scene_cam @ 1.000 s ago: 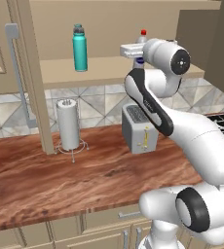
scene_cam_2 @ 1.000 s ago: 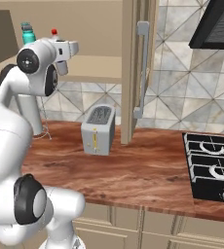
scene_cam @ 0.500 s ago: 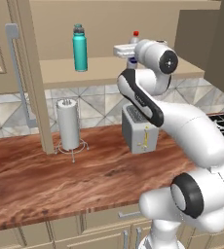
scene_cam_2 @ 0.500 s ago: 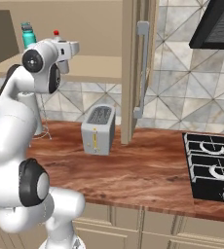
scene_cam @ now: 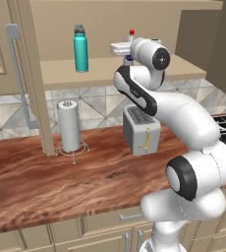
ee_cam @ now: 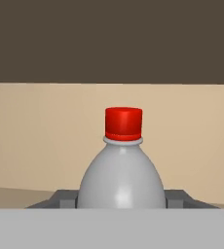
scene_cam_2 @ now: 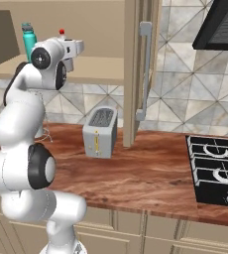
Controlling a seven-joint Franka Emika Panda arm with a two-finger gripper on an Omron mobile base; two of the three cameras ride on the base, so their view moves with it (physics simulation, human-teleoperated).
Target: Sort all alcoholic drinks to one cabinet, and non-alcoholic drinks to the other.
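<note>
My gripper (ee_cam: 121,200) is shut on a small grey bottle (ee_cam: 121,175) with a red cap, and a dark fingertip (ee_cam: 65,197) presses each flank. The bottle stands upright in the hand, just over the shelf (scene_cam: 102,70) of an open tan wall cabinet. In the left base view its red cap (scene_cam: 131,33) pokes up behind my hand (scene_cam: 121,48). From the right base view the cap (scene_cam_2: 62,32) shows above the hand (scene_cam_2: 74,47). A teal bottle (scene_cam: 80,48) stands on the same shelf, to the left of my hand, and also appears as the teal bottle (scene_cam_2: 28,40) behind the arm.
An open cabinet door (scene_cam: 17,74) with a long grey handle hangs at the left, another door (scene_cam_2: 140,74) at the right. On the wooden counter (scene_cam: 61,177) stand a paper towel roll (scene_cam: 69,125) and a toaster (scene_cam: 141,130). A stove (scene_cam_2: 216,168) lies at the right under a dark hood.
The hand with the red-capped bottle has moved a little forward over the shelf, deeper into the cabinet, and the upper arm has turned with it. The grip is unchanged.
</note>
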